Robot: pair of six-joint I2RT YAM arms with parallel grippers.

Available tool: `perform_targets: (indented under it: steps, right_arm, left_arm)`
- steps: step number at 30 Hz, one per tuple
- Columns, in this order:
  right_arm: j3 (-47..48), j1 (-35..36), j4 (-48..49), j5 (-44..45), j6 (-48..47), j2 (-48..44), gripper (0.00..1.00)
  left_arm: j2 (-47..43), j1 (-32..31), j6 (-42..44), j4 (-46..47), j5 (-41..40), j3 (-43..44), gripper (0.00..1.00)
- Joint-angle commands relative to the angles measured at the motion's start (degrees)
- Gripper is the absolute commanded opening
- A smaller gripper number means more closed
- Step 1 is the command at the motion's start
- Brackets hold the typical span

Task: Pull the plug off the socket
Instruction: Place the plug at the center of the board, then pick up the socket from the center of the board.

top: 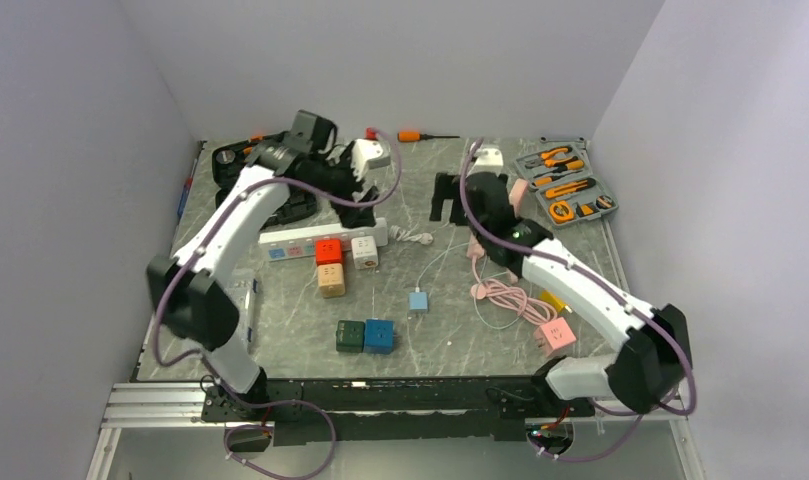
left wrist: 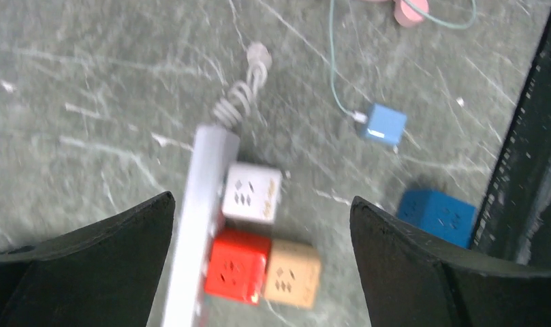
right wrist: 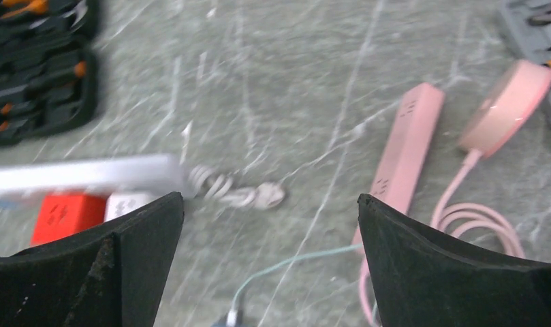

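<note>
— How are the fingers?

— Both pairs are spread wide and hold nothing. My left fingers hang over the power strip. The white cube and red cube sit against its side, low between the tips. I can't tell whether they are seated in it.

— And the right?

— The right fingers frame the strip's coiled cord; the strip itself is blurred beside one tip.

— Room to move?

— There is bare tabletop beyond the strip, and a black frame close on the other side. The top view shows walls on three sides.

— Any differences between views?

— Only the left wrist and top views show the tan cube touching the red one. Only the right and top views show the pink strip.
</note>
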Motion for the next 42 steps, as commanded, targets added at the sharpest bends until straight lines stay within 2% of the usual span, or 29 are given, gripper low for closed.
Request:
perform_targets:
  steps: [1, 5, 8, 12, 15, 20, 22, 32, 37, 42]
  right_arm:
    - [-4.2, 8.21, -3.28, 1.88, -1.2, -5.99, 1.0]
    - [-8.21, 17.73, -3.21, 0.32, -0.64, -8.95, 1.0]
    - [-10.82, 25.75, -1.78, -0.41, -1.99, -8.38, 1.0]
    - [-14.04, 34.32, 2.04, -1.76, -5.57, -5.56, 1.0]
    - [-15.44, 37.67, 4.66, -5.14, -8.77, -3.36, 1.0]
    - [-21.03, 39.84, 13.92, -11.92, -13.63, -2.8, 1.0]
    - [-22.51, 39.85, 16.69, -13.07, -15.38, -1.96, 1.0]
    - [-22.93, 39.62, 20.7, -17.8, -20.0, 5.78, 1.0]
    - [-22.83, 38.7, 22.07, -20.33, -20.94, 8.41, 1.0]
    - [-21.11, 37.78, 21.43, -23.8, -22.78, 11.3, 1.0]
  left_arm:
    - [-8.07, 3.66, 2.08, -7.34, 0.45, -9.01, 0.99]
    - [-14.21, 8.83, 4.21, -11.27, 0.92, -15.03, 0.99]
    - [-20.02, 13.67, 3.72, -9.38, 0.36, -21.03, 0.99]
    - [-27.44, 18.09, 3.28, -6.67, -3.71, -26.27, 0.99]
    - [-31.98, 19.08, 1.72, -5.19, -9.37, -28.46, 0.99]
    - [-36.36, 21.16, 0.24, -3.71, -10.64, -32.62, 0.99]
    - [-36.43, 22.09, 1.58, -5.68, -8.44, -33.08, 0.99]
    - [-37.8, 22.75, 0.36, -6.61, -7.97, -33.29, 0.99]
    - [-40.84, 22.8, -1.74, -3.03, -9.43, -35.14, 0.99]
    - [-46.92, 22.89, -6.35, 5.37, -12.97, -38.9, 0.99]
